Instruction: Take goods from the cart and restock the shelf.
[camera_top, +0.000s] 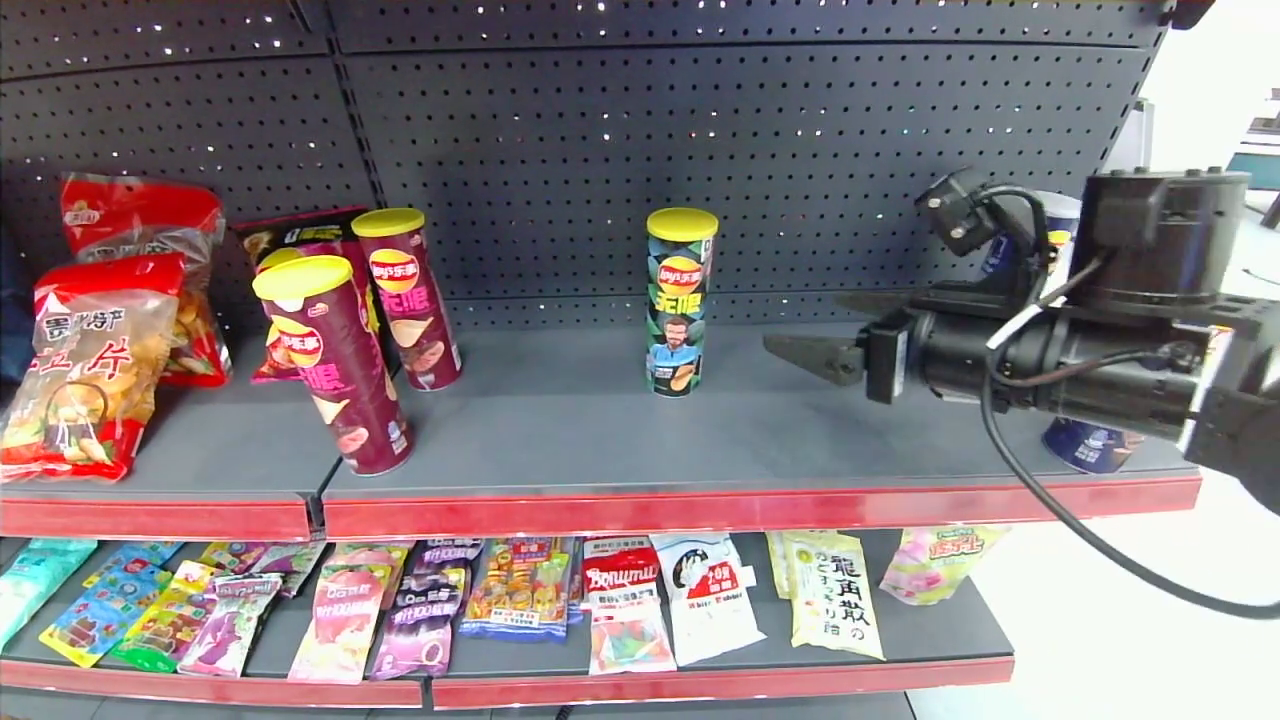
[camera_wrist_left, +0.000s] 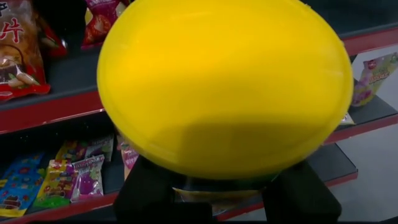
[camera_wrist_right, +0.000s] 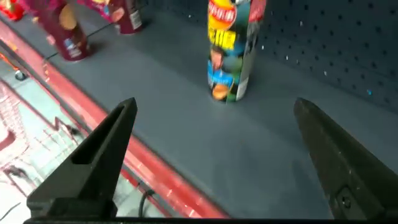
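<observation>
Starting well left of the green can (camera_top: 680, 300), which stands mid-way along the upper shelf (camera_top: 600, 440), red snack bags (camera_top: 95, 360) are seen propped toward the back panel. Nearer the green can, on the same side, two maroon cans (camera_top: 335, 365) are stood, the front one close to the shelf's red edge. A yellow-lidded can (camera_wrist_left: 224, 87) is clamped in the left gripper (camera_wrist_left: 221, 194), whose dark fingers (camera_wrist_left: 146, 193) are pressed to its sides under the lid. It is held off the shelf, out in front of the red edge. Below the green can, flat packets (camera_top: 520, 590) are laid in a row on the lower shelf. Just right of the green can the right gripper (camera_wrist_right: 214, 106) is held over the shelf, with its fingers spread wide and nothing between them. Farther right, a blue can (camera_top: 1090, 445) is partly hidden behind that arm.
</observation>
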